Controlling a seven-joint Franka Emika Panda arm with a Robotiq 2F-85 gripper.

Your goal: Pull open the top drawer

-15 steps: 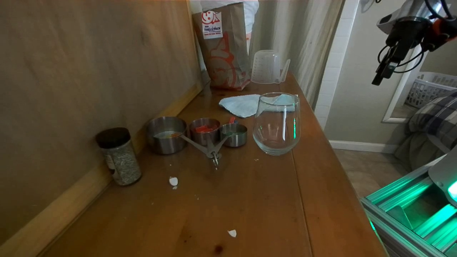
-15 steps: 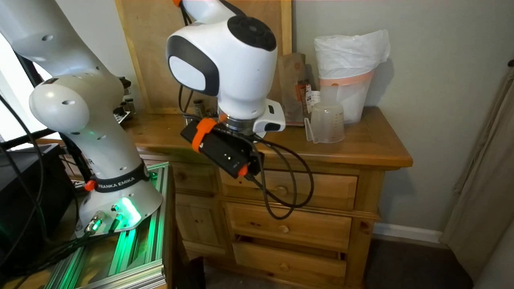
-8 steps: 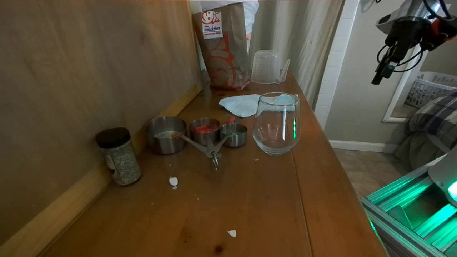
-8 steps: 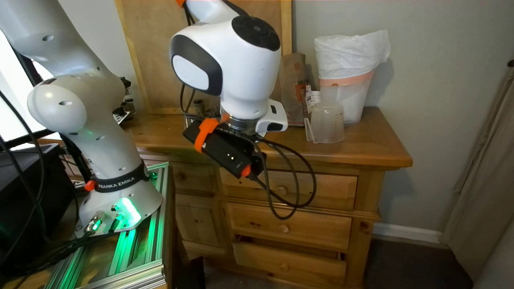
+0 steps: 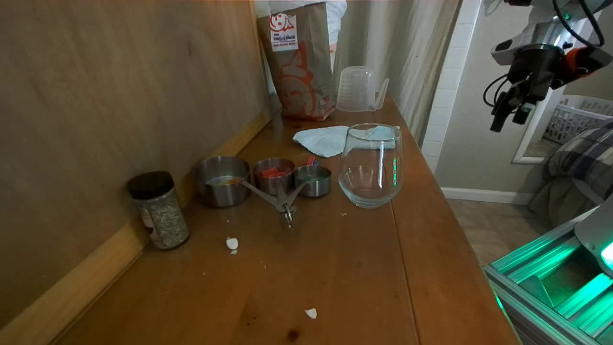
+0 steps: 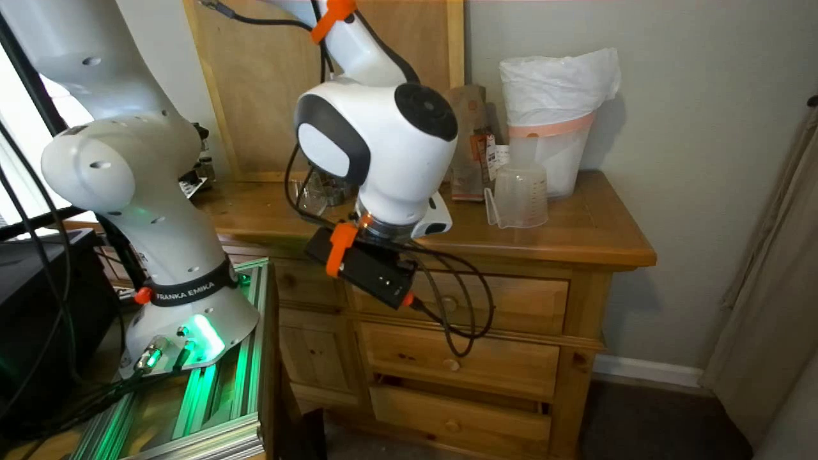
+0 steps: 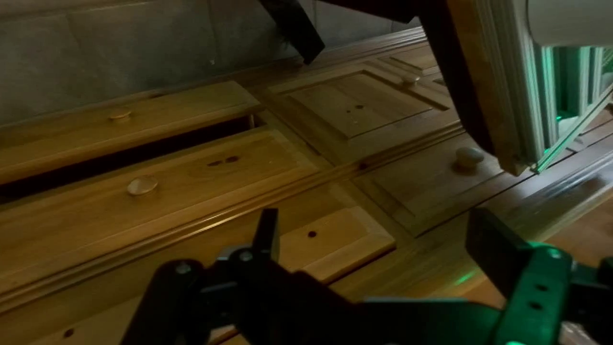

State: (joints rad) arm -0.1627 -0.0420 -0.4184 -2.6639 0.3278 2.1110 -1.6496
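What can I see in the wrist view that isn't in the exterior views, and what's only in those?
Only the wrist view shows the low cupboard knob.

Only the exterior views show the paper bag and clear jug.

All share the green-lit metal frame. The wrist view shares the open gripper with an exterior view, and the top drawer with an exterior view.

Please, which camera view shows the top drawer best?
An exterior view: most of the top drawer shows, crossed by cables. In the wrist view, the gripper hides much. An exterior view along the tabletop shows no drawer.
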